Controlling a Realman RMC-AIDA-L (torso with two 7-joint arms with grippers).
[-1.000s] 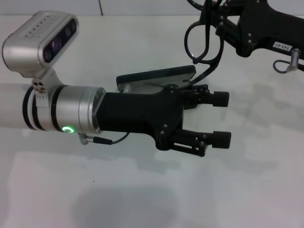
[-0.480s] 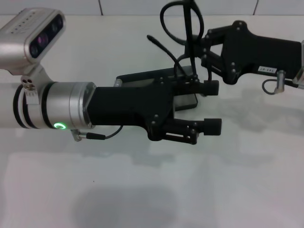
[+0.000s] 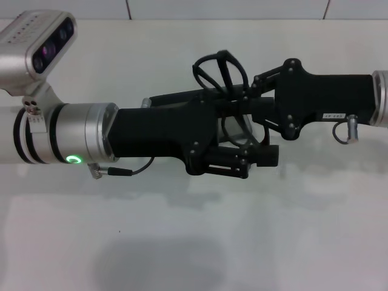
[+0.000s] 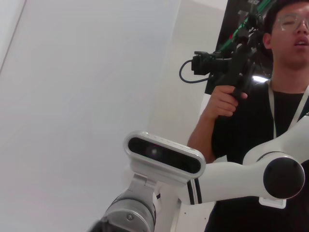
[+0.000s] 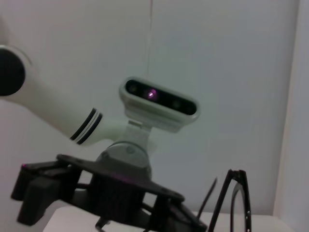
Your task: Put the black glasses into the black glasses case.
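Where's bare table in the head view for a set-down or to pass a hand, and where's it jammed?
Bare table runs across the whole near strip below both arms, and the far strip behind them. Crowded at centre: the left gripper overlaps the black glasses case, while the right gripper holds the black glasses right over it.
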